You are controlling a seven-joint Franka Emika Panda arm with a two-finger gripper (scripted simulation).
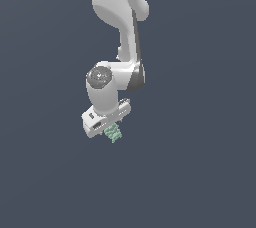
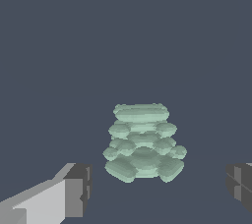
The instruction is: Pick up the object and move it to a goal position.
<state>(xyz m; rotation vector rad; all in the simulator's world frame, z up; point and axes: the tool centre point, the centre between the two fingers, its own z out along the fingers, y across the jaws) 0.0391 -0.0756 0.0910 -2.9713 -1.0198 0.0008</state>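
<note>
The object (image 2: 142, 144) is a small pale mint-green lumpy, ridged block. In the wrist view it lies on the dark grey surface between my two fingertips (image 2: 78, 188), which stand wide apart with clear gaps on both sides. In the exterior view the object (image 1: 113, 133) shows just under the white gripper (image 1: 111, 128), partly hidden by the hand. The gripper is open and holds nothing.
The white arm (image 1: 120, 22) comes down from the top of the exterior view. A plain dark grey surface (image 1: 200, 172) lies all around. No goal marker shows.
</note>
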